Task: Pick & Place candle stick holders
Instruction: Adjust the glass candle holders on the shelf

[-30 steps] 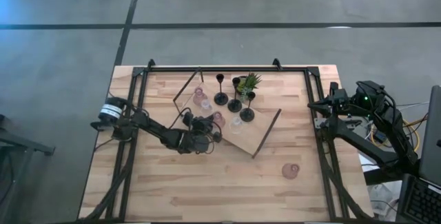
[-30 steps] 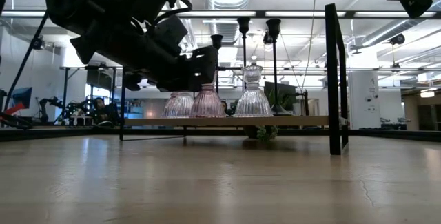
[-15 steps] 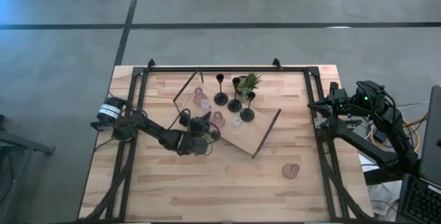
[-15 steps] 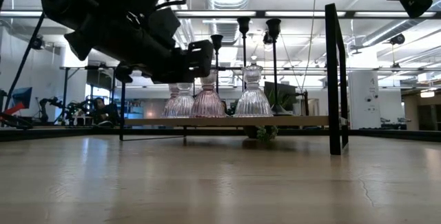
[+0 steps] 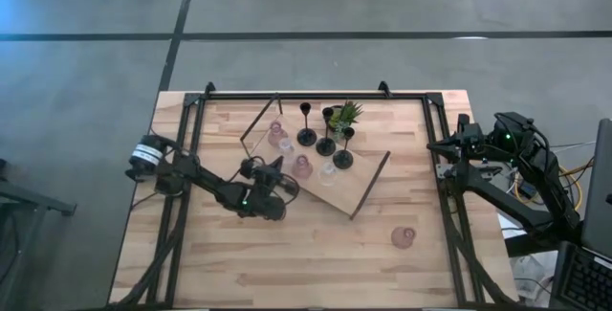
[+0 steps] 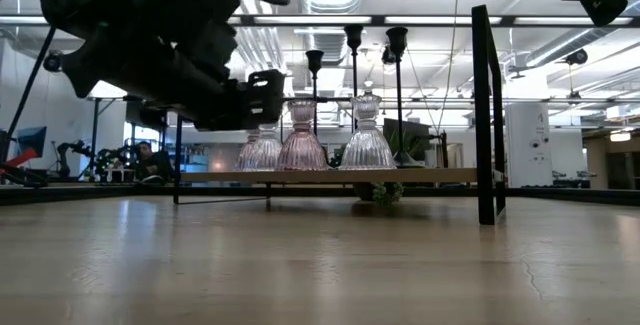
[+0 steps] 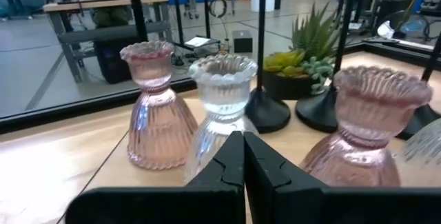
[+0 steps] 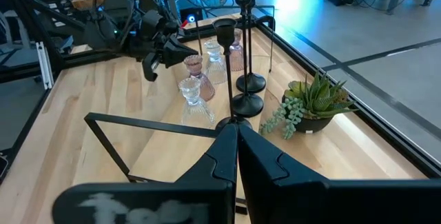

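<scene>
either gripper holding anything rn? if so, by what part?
Nothing held. Left gripper is shut and empty, just short of the glass cups on the wooden board. Right gripper is shut and empty, parked at the table's right edge.

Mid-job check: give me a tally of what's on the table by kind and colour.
Black candlestick holders: 3
Pink glass cups: 3
Clear glass cups: 2
Green potted plant: 1
Wooden board: 1
Total: 10
</scene>
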`<state>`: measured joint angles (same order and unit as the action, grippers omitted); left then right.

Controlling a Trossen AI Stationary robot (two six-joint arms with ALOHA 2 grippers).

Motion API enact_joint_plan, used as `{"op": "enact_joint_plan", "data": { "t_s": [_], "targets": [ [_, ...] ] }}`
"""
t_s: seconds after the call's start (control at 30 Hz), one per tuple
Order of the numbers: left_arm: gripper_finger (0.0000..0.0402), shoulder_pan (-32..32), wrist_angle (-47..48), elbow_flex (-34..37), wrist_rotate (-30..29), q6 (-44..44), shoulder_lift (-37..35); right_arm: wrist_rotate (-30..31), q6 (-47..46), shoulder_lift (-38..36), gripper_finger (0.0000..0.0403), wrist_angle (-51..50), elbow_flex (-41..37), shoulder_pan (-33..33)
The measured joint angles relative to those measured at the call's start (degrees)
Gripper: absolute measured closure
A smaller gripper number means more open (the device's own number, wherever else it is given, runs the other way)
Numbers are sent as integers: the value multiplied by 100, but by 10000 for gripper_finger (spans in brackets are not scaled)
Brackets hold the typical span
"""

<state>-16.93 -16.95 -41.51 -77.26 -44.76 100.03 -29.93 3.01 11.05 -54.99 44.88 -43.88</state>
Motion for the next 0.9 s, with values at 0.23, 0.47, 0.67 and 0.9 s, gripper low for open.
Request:
{"op": "enact_joint_plan", "data": {
  "t_s": [0.23, 0.47, 0.67, 0.9],
  "targets": [
    [401, 30, 200, 65, -263, -234, 0, 0, 0, 2, 394, -1, 1, 0],
    [401, 316, 279, 67, -159, -400, 0, -1, 0, 2, 394, 0, 1, 0],
    [401, 525, 242, 69, 187, -447, 0, -2, 0, 0, 394, -1, 0, 0],
    [401, 584, 238, 51, 289, -451, 0, -2, 0, -1, 394, -1, -1, 0]
  ]
}}
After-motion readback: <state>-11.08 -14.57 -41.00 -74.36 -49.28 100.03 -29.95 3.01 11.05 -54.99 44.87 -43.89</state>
